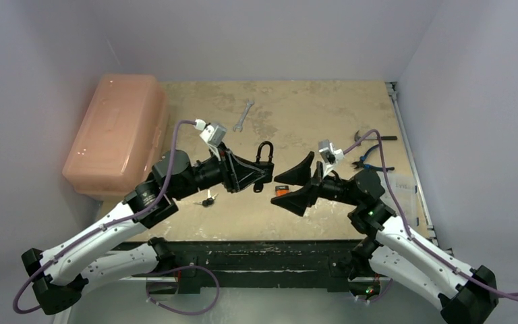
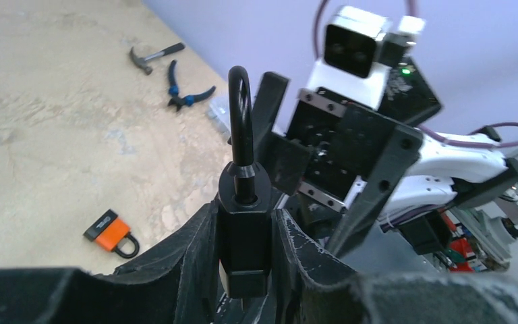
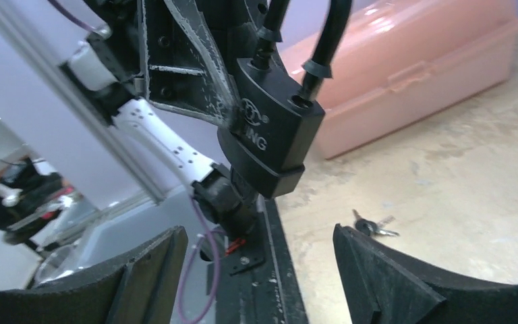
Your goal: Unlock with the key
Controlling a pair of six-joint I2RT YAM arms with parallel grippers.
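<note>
Left gripper (image 1: 261, 178) is clamped on the black padlock (image 1: 265, 162), body pinched, shackle up, above the table (image 1: 310, 115). Right gripper (image 1: 280, 187) faces the padlock, just beside it, jaws wide apart, empty. The keys (image 1: 207, 200) lie left of the padlock.

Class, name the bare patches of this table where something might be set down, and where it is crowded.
Free: far strip between wrench and pliers; near edge beside the keys. Crowded: the centre, around the black padlock and orange padlock.
</note>
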